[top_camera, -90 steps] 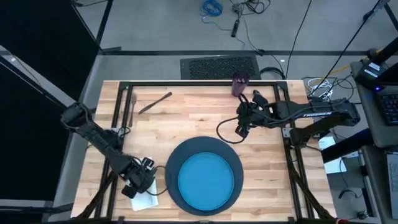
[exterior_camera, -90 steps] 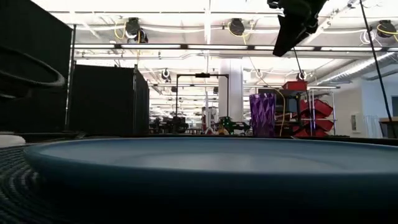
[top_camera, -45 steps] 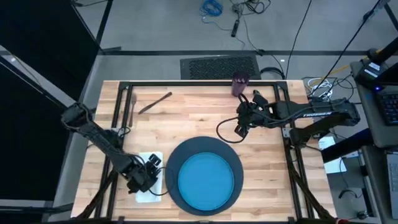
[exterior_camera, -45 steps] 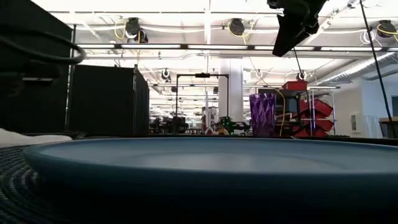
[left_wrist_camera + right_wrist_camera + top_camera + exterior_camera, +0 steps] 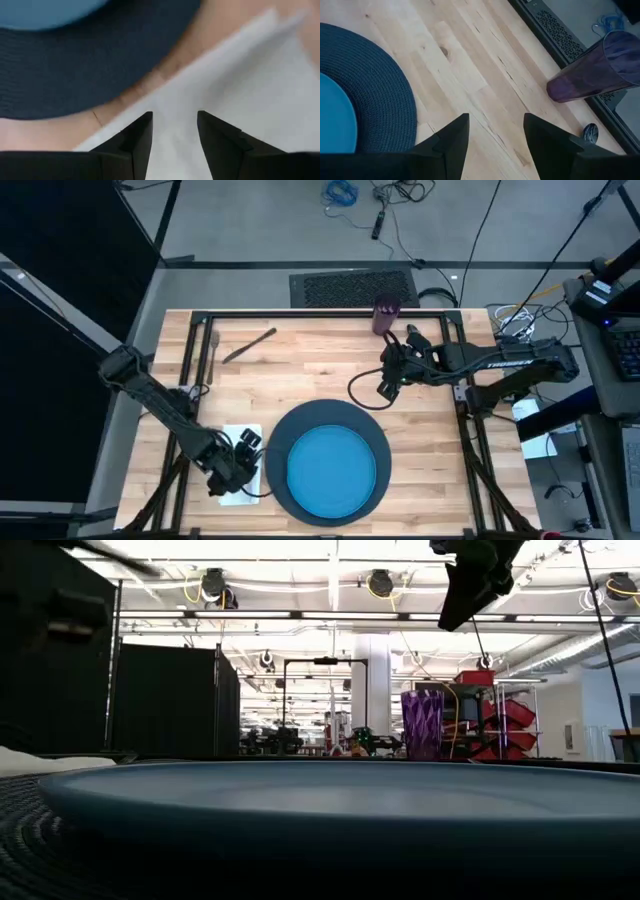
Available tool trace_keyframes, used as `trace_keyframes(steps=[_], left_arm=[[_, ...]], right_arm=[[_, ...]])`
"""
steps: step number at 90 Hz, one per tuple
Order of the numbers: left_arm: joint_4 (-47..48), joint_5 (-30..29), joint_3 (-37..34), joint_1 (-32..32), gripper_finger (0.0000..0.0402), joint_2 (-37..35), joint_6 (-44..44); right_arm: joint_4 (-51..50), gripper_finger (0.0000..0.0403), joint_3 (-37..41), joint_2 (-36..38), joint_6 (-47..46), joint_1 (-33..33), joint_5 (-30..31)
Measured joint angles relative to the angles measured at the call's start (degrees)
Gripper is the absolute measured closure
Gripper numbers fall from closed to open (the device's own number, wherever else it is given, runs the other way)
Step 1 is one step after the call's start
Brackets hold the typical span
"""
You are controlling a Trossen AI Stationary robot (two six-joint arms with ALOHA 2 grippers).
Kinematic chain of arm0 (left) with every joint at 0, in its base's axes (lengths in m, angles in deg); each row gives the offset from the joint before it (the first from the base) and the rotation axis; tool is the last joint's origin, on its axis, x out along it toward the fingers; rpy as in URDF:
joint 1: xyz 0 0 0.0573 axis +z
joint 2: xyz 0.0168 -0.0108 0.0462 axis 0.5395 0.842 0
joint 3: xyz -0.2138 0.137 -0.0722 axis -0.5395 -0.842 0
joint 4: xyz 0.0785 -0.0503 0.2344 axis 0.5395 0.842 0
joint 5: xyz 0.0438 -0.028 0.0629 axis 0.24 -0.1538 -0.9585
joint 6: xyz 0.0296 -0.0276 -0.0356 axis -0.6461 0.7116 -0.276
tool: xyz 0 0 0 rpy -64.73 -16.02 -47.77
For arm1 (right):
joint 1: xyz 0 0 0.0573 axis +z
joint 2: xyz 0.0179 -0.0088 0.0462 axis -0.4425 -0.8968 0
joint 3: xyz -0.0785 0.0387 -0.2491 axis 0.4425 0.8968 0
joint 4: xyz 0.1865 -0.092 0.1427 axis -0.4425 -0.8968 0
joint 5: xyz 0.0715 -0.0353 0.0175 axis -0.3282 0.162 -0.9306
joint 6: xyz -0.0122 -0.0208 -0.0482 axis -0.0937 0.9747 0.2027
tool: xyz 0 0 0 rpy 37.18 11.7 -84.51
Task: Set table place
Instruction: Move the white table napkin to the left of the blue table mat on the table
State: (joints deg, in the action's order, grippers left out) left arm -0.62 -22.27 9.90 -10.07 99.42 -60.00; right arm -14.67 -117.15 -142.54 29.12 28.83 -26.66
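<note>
A bright blue plate lies on a dark navy round disc near the table's front edge. A white napkin lies flat on the table just left of the disc. My left gripper hangs open over the napkin, its fingers apart above the cloth. My right gripper hangs open high over bare wood between the disc and a purple cup, which stands upright at the far edge. A metal fork and a second piece of cutlery lie at the far left.
Black frame bars run along the table's far edge and down both sides. Bare planks lie between the disc and the cutlery, and right of the disc. The room with racks and dark screens shows beyond the cup.
The napkin, a second ago only a small patch under my left gripper at the near edge, now lies spread flat left of the disc. My left gripper has shifted a little toward the disc and has risen.
</note>
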Motion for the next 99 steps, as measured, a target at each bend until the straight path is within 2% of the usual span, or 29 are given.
trace_keyframes(steps=[20,44,55,71,99], left_arm=[[-4.00,1.39,0.06,-0.63,0.0260,0.18,11.45],[-4.04,1.53,0.06,-2.38,0.0260,0.28,24.11],[-6.01,2.38,0.06,-2.43,0.0260,2.35,29.22],[-12.48,7.58,0.06,-2.43,0.0260,7.89,29.72],[-16.50,7.81,0.06,-2.43,0.0260,10.62,27.63]], right_arm=[[0.00,0.0227,0.00,0.00,-0.11,0.00,0.01],[-0.02,0.0227,0.00,0.00,-0.12,0.17,0.02],[-0.02,0.0227,0.00,0.00,-0.13,0.17,0.02],[0.00,0.0227,0.00,0.00,-0.13,0.17,0.02],[-0.02,0.0227,0.00,0.00,-0.15,0.17,-0.07]])
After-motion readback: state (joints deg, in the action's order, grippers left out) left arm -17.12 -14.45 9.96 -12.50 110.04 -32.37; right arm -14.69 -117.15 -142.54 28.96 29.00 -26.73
